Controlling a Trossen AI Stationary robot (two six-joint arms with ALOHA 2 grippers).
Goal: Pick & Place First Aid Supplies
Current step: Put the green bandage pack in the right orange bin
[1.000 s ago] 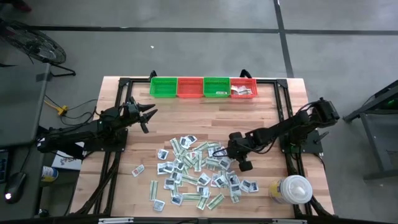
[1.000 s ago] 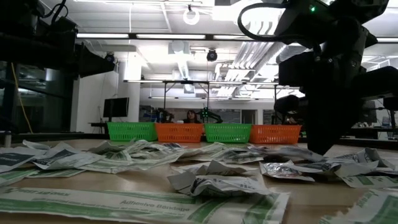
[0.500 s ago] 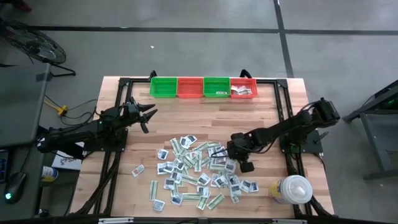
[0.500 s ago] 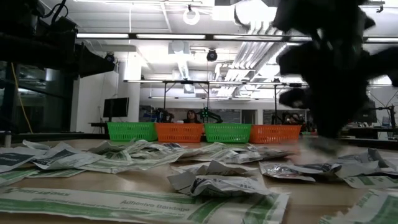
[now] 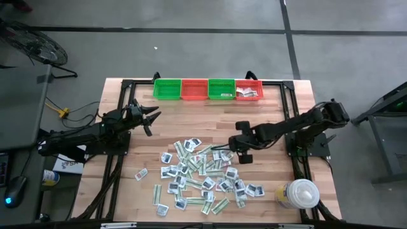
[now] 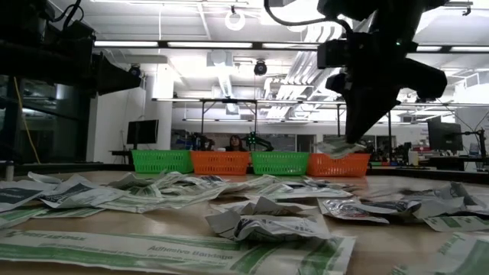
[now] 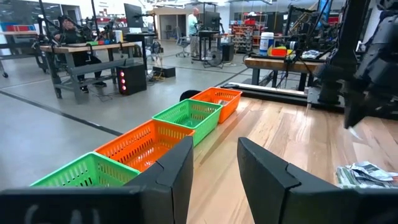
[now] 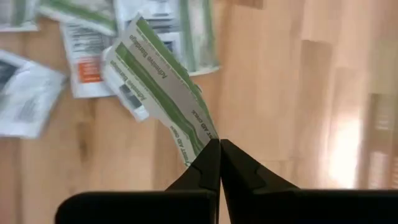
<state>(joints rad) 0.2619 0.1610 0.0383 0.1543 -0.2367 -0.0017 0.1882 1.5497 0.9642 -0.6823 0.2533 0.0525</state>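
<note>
The first aid supplies are a heap of small flat packets [image 5: 202, 175] lying on the wooden table's near middle, white squares and pale-green strips, also seen in the low view [image 6: 260, 218]. My right gripper [image 5: 235, 150] hangs above the heap's far right edge, shut on one green-and-white strip packet [image 8: 163, 87]. That packet shows below the fingers in the low view [image 6: 340, 147]. My left gripper [image 5: 150, 118] waits open over the table's left part, near no packet; its fingers [image 7: 214, 163] face the baskets. My right gripper pinches the strip packet by one narrow end [image 8: 200, 142] between its two fingertips, coming from above and pointing down. The fingers are only on that end. The packet is lifted clear of the table and sticks out slanting below the fingers [image 6: 359, 114].
Four baskets stand in a row along the far edge: green [image 5: 166, 89], orange [image 5: 194, 89], green [image 5: 222, 89], orange [image 5: 248, 91], the last holding some packets. A big white round lidded container [image 5: 300, 193] stands at the near right corner. Bare wood lies between heap and baskets.
My right gripper has risen from the heap's right side and moved toward the far edge, shut on a strip packet. The packet has come up off the table and now hangs clear. The rest of the heap stays in place.
</note>
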